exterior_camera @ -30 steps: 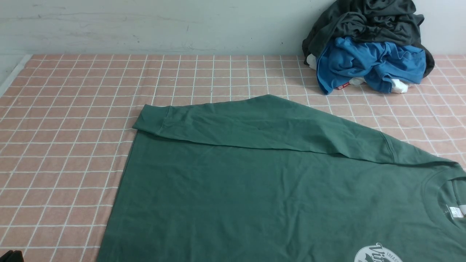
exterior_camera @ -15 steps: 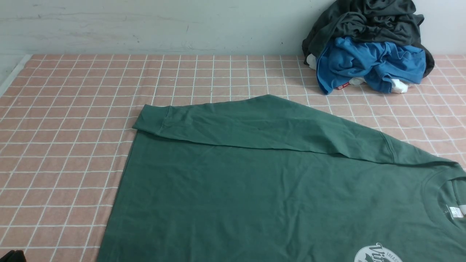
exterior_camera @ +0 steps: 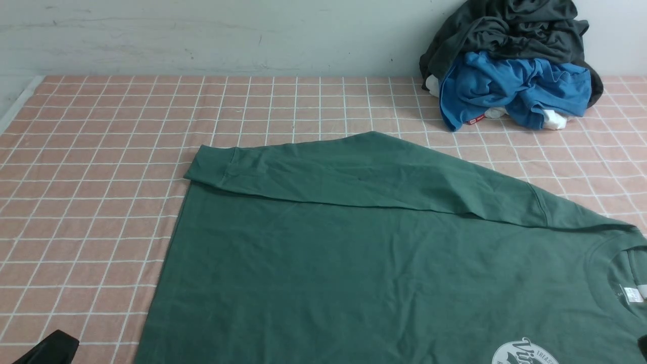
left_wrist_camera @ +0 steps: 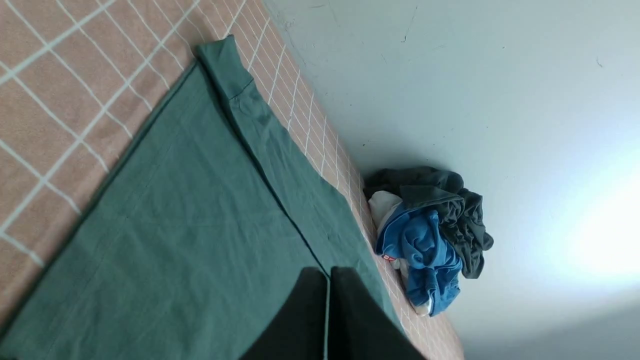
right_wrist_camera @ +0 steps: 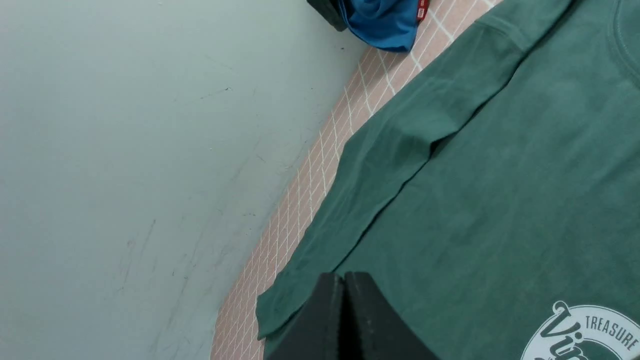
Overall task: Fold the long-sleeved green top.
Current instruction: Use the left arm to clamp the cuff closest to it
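Green long-sleeved top (exterior_camera: 384,263) is lying flat on the pink checked bench (exterior_camera: 101,151), front up, one sleeve (exterior_camera: 354,172) lying folded along its far edge. Left fingers (left_wrist_camera: 300,325) and right fingers (right_wrist_camera: 315,330) are pressing together, holding nothing. A round white logo (right_wrist_camera: 590,335) on its chest is showing the word "TREASURE". The white neck label (exterior_camera: 633,294) is looking too small to read.

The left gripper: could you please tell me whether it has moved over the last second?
Yes. The left gripper has pushed further into frame from the bottom-left corner, closer to the left edge of the green top.
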